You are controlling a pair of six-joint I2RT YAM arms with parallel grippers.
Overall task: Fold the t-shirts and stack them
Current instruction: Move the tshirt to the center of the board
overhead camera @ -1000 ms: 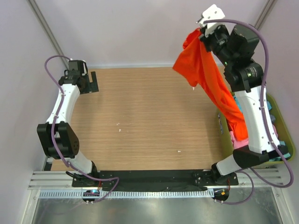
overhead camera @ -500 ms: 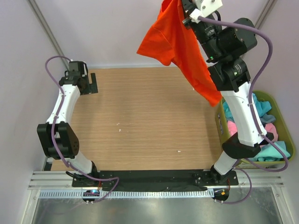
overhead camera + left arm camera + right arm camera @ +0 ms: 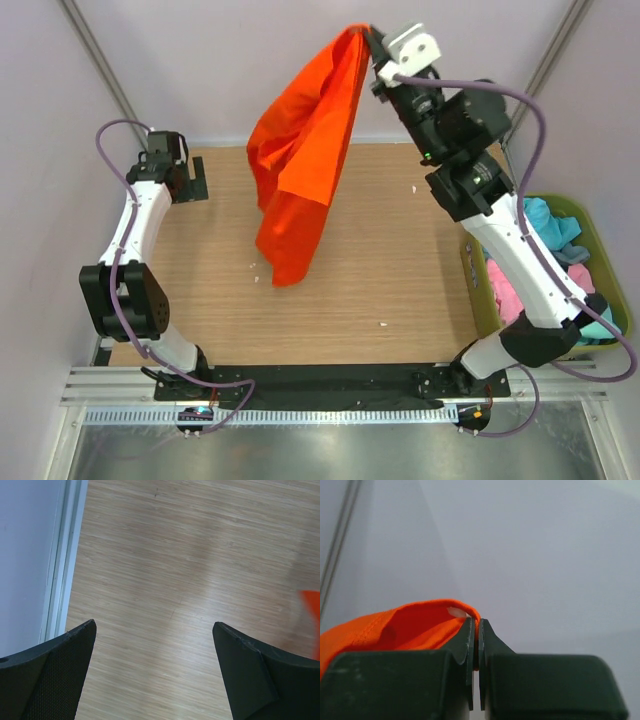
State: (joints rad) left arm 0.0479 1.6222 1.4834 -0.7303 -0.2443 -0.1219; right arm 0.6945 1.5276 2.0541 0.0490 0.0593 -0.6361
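Note:
A bright orange t-shirt (image 3: 300, 160) hangs in the air over the table's middle, its lower end near the wood. My right gripper (image 3: 370, 35) is raised high and shut on its top edge; in the right wrist view the orange t-shirt (image 3: 405, 627) is pinched between the two closed fingers of my right gripper (image 3: 476, 630). More t-shirts, turquoise (image 3: 548, 222) and pink (image 3: 505, 292), lie in the bin at the right. My left gripper (image 3: 198, 177) rests at the far left of the table, open; the left wrist view shows my left gripper (image 3: 155, 630) with nothing between its fingers.
An olive-green bin (image 3: 592, 232) stands at the table's right edge, beside the right arm. The wooden table (image 3: 380, 270) has small white specks on it. A strip of the orange cloth (image 3: 312, 620) shows at the right edge of the left wrist view.
My right arm has swung up and to the left, carrying the orange t-shirt over the table's middle, where it now hangs lengthwise. The left arm has not moved.

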